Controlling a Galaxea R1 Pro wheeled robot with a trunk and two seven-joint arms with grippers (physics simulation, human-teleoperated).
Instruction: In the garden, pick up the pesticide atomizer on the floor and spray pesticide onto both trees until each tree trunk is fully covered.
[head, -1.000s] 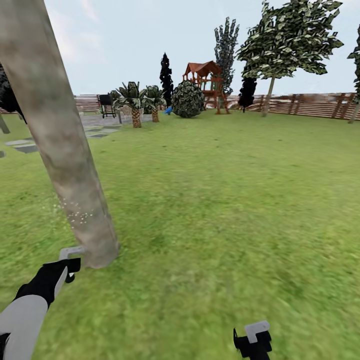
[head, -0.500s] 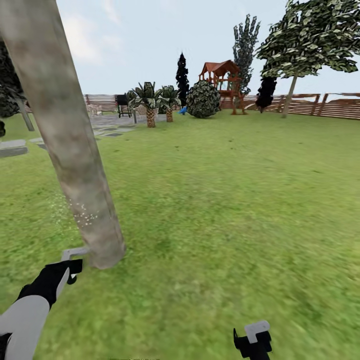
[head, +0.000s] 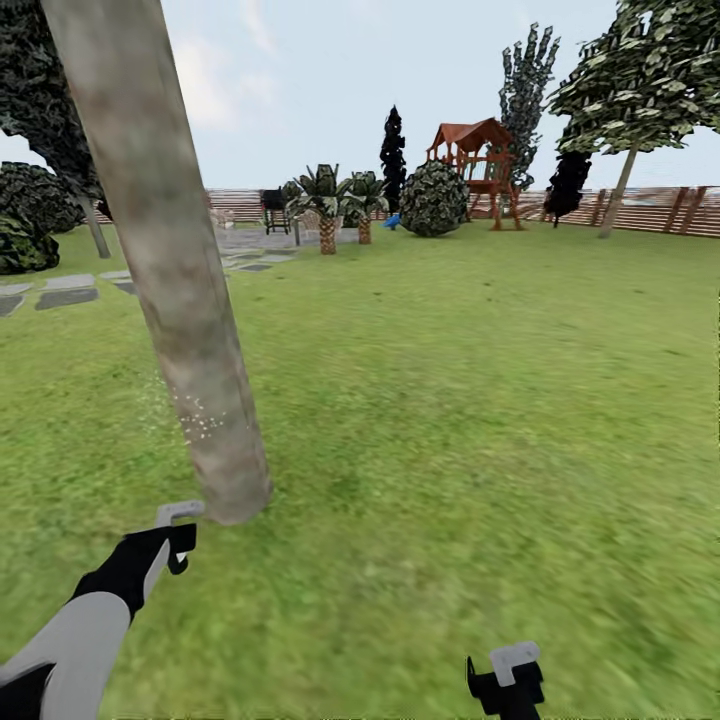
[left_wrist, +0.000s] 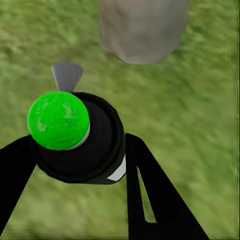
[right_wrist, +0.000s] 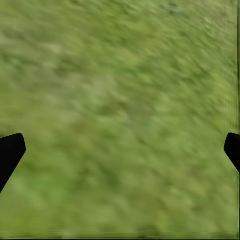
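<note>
In the head view, a thick grey-beige tree trunk (head: 170, 260) rises at the left side, leaning a little, and its base stands in the green grass of the floor (head: 450, 420). A small cloud of white specks, the pesticide (head: 195, 420), lies on the lower part of the trunk and just beside it. The left gripper (head: 178, 528) is near the foot of the trunk, at the end of a white and black arm; a grey nozzle sticks out from it toward the trunk. The right gripper (head: 507, 672) is low in the picture, well apart from the trunk, over bare grass. Far away there are grey stone slabs (head: 70, 292), two short palms (head: 330, 205), a round bush (head: 435, 198), a red-brown play tower (head: 478, 165), a slatted wooden fence (head: 660, 208) and a second tall tree (head: 640, 90) with a thin trunk. In the left wrist view, the left gripper (left_wrist: 80, 160) is closed around the pesticide atomizer (left_wrist: 82, 145), a dark round bottle seen from above with a bright green ball on its top and a grey nozzle pointing to the base of the tree trunk (left_wrist: 142, 27), which is near but not touching. In the right wrist view, the two black fingertips (right_wrist: 10, 152) of the right gripper (right_wrist: 120, 150) stand far from each other at the picture's edges, wide open, with nothing between them but blurry grass (right_wrist: 120, 100).
</note>
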